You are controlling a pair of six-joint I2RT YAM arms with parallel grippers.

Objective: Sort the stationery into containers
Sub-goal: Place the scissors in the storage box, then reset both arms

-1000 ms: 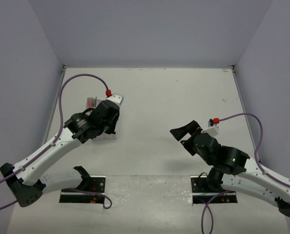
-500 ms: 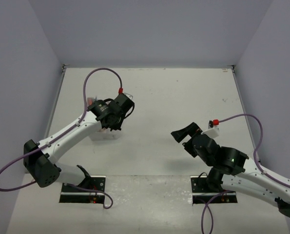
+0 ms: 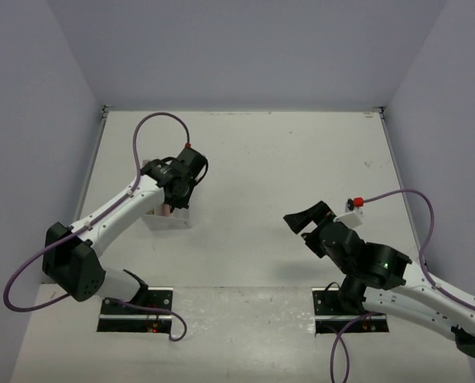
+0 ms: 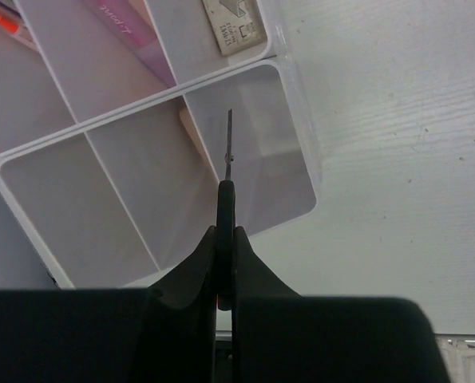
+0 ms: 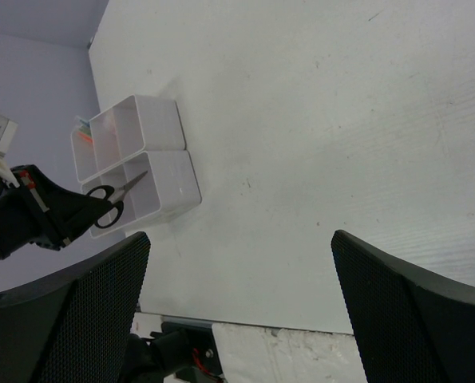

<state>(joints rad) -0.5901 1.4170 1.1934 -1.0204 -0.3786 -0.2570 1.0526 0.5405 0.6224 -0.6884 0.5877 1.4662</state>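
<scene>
The black-handled scissors (image 4: 226, 231) are clamped at the handles by the left gripper (image 3: 179, 188). They are seen edge-on, with the closed blades pointing down over the corner compartment of the clear organiser box (image 4: 302, 152), above its floor. The step in hand is judged to be the drop into that compartment. The tip should be kept inside the walls and clear of the divider, then lowered close to the floor before the jaws are parted. Otherwise the scissors may tip out or jolt the light box.

That compartment and the two beside it appear bare, apart from a tan strip (image 4: 191, 132) lying along one divider. An orange marker (image 4: 1, 22) and a lilac-pink bar (image 4: 129, 36) are seen in the further compartments. A grey printed tag (image 4: 233, 28) shows in or under another. The right gripper (image 5: 237, 319) is held wide open over the table (image 5: 341, 120), well apart from the box.
</scene>
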